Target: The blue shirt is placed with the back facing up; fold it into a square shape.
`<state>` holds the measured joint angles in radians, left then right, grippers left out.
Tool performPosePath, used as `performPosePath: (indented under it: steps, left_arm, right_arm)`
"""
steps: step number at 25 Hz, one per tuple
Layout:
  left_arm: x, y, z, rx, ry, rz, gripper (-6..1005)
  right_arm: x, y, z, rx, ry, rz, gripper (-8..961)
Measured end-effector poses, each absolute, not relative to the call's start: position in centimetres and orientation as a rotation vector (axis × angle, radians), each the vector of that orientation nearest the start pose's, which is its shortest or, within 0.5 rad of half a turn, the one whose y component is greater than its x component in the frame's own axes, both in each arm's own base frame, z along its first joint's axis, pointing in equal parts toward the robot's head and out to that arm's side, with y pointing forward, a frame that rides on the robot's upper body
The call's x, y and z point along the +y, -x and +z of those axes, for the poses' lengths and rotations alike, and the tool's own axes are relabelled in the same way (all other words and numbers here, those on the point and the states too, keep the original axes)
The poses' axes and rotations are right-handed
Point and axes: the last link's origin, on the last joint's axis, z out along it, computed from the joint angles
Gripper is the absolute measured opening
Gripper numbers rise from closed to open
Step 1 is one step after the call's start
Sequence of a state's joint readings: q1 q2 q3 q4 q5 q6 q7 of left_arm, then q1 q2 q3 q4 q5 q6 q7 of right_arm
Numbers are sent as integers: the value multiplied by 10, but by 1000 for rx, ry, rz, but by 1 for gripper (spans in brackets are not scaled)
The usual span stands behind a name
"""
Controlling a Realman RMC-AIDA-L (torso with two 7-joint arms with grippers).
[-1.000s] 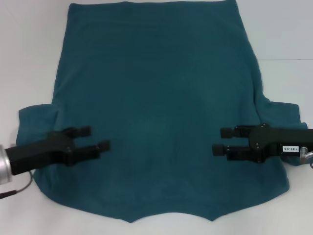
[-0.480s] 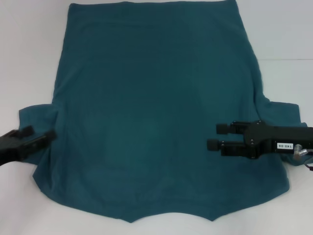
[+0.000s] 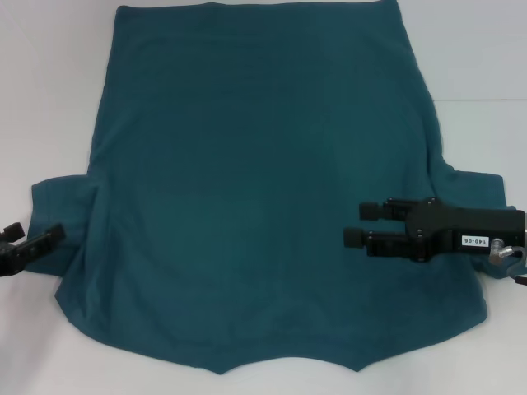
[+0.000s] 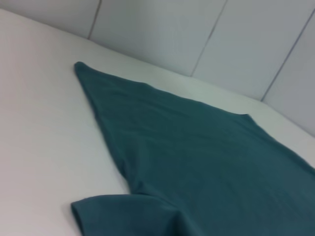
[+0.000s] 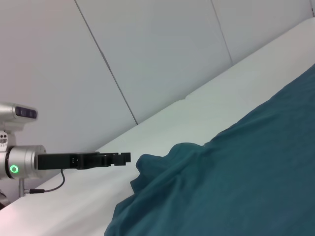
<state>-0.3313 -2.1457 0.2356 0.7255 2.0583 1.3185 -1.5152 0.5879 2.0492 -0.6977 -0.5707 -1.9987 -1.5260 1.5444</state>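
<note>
The blue shirt [image 3: 263, 181] lies flat on the white table [image 3: 49, 99], plain side up, with its neckline at the near edge and a short sleeve sticking out on each side. My right gripper [image 3: 361, 224] hovers open over the shirt's right part, just inside the right sleeve [image 3: 478, 193], with nothing between its fingers. At the far left edge, my left gripper [image 3: 34, 233] is open over the left sleeve's outer edge. From the right wrist view, that left gripper [image 5: 118, 158] shows beyond the bunched sleeve [image 5: 167, 157]. In the left wrist view the shirt [image 4: 206, 147] spreads away.
White table surface surrounds the shirt on the left [image 3: 41, 329] and right [image 3: 486, 82]. Grey wall panels [image 5: 147, 59] stand behind the table's far side. A small wrinkle sits where the left sleeve meets the body [image 3: 92, 193].
My left gripper has pulled back to the left, from the shirt's body to over the left sleeve's outer edge. The right gripper has crept slightly left and up over the shirt.
</note>
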Motion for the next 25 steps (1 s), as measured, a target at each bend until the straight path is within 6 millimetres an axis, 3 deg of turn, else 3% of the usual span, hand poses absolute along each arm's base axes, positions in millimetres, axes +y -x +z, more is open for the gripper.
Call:
performPosePath:
  steps: [7,16,25]
  left_arm:
    - [296,382,44,-1160,1917,-606,810]
    - [308,379,26,-1159,1956,-515,795]
    - [310,381,30,-1157,1935,-507,780]
  right_arm:
    - [341,-255,-8,880,2713,748,774]
    - [341,-255,-8,890,2700,758,774]
    - [341,-256,-7,894,2694,763,775]
